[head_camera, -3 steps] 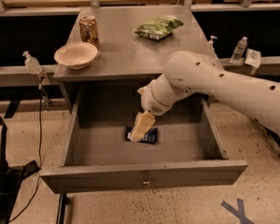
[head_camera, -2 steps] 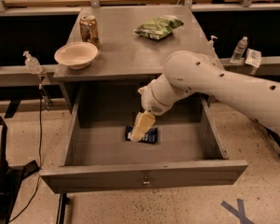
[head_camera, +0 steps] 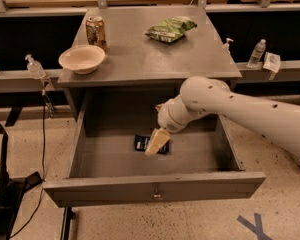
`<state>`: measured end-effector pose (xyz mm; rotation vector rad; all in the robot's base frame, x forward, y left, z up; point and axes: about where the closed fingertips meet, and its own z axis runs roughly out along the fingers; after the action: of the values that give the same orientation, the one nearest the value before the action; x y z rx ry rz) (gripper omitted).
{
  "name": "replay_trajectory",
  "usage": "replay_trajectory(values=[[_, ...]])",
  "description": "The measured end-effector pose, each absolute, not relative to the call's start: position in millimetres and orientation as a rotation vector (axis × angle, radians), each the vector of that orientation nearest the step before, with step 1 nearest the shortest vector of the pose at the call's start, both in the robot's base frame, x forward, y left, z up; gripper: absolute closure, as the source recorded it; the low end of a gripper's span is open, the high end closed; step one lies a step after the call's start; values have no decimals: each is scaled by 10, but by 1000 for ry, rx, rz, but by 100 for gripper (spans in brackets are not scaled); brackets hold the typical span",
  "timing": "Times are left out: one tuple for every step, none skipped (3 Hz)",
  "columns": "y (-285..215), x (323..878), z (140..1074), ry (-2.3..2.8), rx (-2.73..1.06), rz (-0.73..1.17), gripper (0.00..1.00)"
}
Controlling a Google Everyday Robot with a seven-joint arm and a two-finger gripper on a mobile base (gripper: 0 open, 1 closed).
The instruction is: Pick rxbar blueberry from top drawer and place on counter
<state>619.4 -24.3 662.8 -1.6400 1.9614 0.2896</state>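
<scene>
The top drawer [head_camera: 155, 188] stands pulled open below the counter [head_camera: 140, 59]. The rxbar blueberry [head_camera: 140, 142], a small dark navy wrapper, lies flat on the drawer floor near the middle. My gripper [head_camera: 157, 142] reaches down into the drawer from the right. Its cream tip is right over the bar's right half and hides that part. I cannot tell whether it touches the bar.
On the counter stand a tan bowl [head_camera: 82, 59] at the front left, a soda can [head_camera: 96, 31] behind it, and a green-and-white chip bag [head_camera: 170, 28] at the back right. Small bottles [head_camera: 34, 66] [head_camera: 256, 53] stand on side ledges. Cables lie on the floor at left.
My arm has sunk a little, bringing the gripper slightly lower over the bar. The bar has not moved.
</scene>
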Motion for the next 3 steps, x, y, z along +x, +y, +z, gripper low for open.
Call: replay_trajectory(values=[[-382,6284,6314,1950,-1596,300,0],[-439,6317,6078,1935,-1599,308,0],[-430,6342,5919,1926,-1622,316,16]])
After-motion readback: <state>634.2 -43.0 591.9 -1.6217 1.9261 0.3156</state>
